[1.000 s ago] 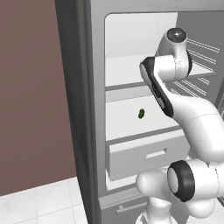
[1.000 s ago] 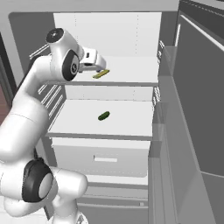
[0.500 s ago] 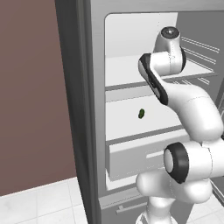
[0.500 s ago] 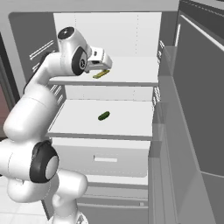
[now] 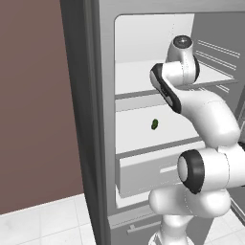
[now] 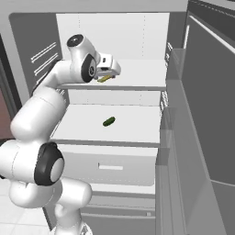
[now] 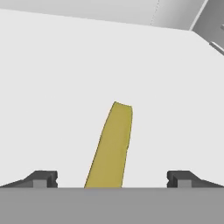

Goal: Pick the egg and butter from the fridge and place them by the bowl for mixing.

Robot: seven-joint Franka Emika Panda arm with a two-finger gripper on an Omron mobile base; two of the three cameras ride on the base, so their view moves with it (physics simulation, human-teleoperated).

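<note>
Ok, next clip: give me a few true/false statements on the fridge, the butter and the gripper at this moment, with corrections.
1. The gripper is open, its tips either side of the butter. True.
2. The butter stands on end. False: it lies flat on the upper shelf.
3. A small dark green item lies on the shelf below. True.
4. The fridge door is closed. False: it is open, shelves showing.
5. The white drawer is pulled fully out. False: it looks pushed in.
</note>
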